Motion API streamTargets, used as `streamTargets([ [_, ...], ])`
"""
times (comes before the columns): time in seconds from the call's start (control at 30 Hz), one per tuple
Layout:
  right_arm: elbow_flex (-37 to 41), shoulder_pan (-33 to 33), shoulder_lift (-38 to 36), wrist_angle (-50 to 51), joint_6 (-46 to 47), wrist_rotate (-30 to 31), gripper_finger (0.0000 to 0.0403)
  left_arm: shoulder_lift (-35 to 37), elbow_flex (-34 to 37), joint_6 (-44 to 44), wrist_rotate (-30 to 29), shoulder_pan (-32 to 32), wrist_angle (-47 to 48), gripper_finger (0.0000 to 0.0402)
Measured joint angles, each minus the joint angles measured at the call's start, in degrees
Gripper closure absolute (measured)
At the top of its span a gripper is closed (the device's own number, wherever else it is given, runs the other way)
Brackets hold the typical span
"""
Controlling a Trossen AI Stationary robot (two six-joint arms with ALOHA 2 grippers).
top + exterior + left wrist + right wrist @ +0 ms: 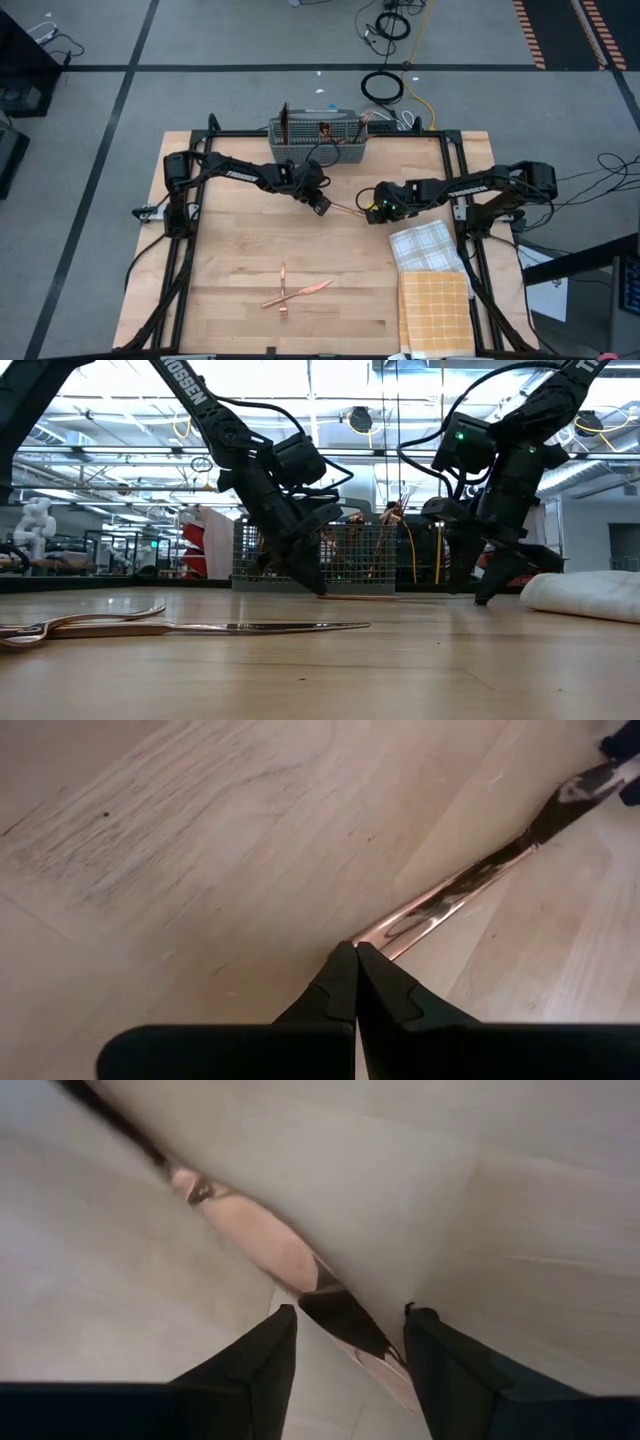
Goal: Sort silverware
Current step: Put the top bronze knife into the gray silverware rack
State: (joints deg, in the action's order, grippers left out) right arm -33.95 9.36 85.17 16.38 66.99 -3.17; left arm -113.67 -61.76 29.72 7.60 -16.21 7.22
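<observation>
From above, I see the left gripper (322,205) and right gripper (368,212) sharing one knife (345,209) mid-table. Left wrist: fingers pinched shut on its handle. Right wrist: fingers (262,1363) straddle the blade, unclosed; a mistimed release could drop it.

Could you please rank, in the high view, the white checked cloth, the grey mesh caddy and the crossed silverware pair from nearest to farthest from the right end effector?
From the right end effector:
1. White checked cloth, just beside it toward the front-right.
2. Grey mesh caddy, at the table's back edge.
3. Crossed silverware pair, front centre.
</observation>
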Motion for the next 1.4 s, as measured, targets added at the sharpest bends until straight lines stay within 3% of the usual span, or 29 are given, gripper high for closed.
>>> streamTargets([
  [0.43, -0.3, 0.0, 1.4, 2.5, -15.0, -7.6, 0.025, 0.0, 0.0, 0.1, -2.1, 0.0, -0.4, 0.0402],
  [0.67, -0.4, -0.1, 2.4, 2.8, -17.2, -7.6, 0.0304, -0.1, 0.1, 1.5, -3.2, 0.0, -1.8, 0.0402],
  [0.93, -0.3, -0.1, 2.7, 2.3, -17.7, -9.4, 0.0395, -0.2, 0.1, 3.0, -3.5, 0.0, -2.7, 0.0402],
  [1.2, -0.2, -0.3, 2.7, 1.9, -18.2, -9.7, 0.0401, -0.2, 0.1, 3.0, -3.5, 0.0, -3.7, 0.0399],
  [1.4, -0.5, -1.0, 2.4, 2.2, -18.3, -8.4, 0.0403, 2.8, -0.3, 1.2, -0.5, 0.1, -3.9, 0.0361],
])
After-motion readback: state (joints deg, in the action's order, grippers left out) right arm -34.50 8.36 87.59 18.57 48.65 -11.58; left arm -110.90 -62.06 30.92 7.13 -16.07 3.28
